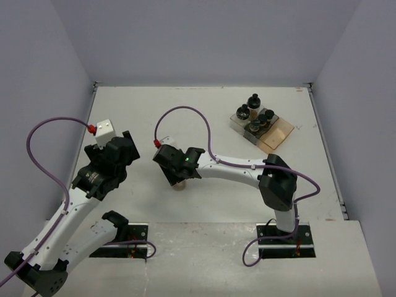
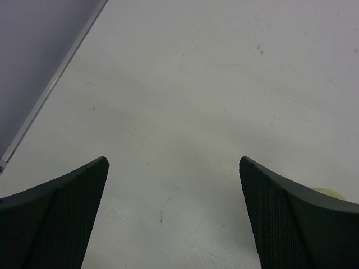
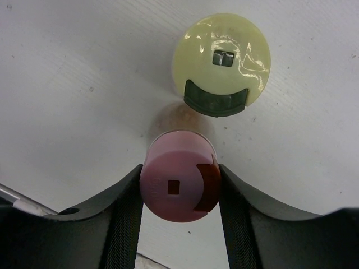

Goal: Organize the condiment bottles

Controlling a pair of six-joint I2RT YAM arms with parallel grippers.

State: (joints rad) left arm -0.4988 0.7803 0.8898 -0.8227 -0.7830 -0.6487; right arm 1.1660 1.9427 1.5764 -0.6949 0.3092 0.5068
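1. Right arm: it reaches leftward across the worktop [image 1: 204,111], and the right gripper [image 3: 180,168] is turned down over the middle of the surface, a little left of centre.
2. Right jaws: drawn in narrow and clamped on the pink-capped jar [image 3: 174,193]. One dark finger presses each side of the cap. I cannot tell whether the jar's base is on the worktop or clear of it.
3. Pink-capped jar: upright, seen from straight above. The cap has a small square mark at its centre and a darker red section on one side.
4. Pale-yellow-capped jar [image 3: 221,56]: upright just beyond the pink one, near it but apart, outside the jaws. Its cap shows a dark half-round section.
5. Left arm: the left gripper [image 2: 173,161] hangs over the left part of the worktop. Its jaws stand wide with only bare surface between them.
6. Tray [image 1: 281,133]: clear, rectangular, set at an angle in the far right area, well apart from both grippers.
7. Dark-capped jars [image 1: 262,119]: five, upright, clustered at the tray's left end. From above I cannot confirm that the farthest one stands inside the rim.
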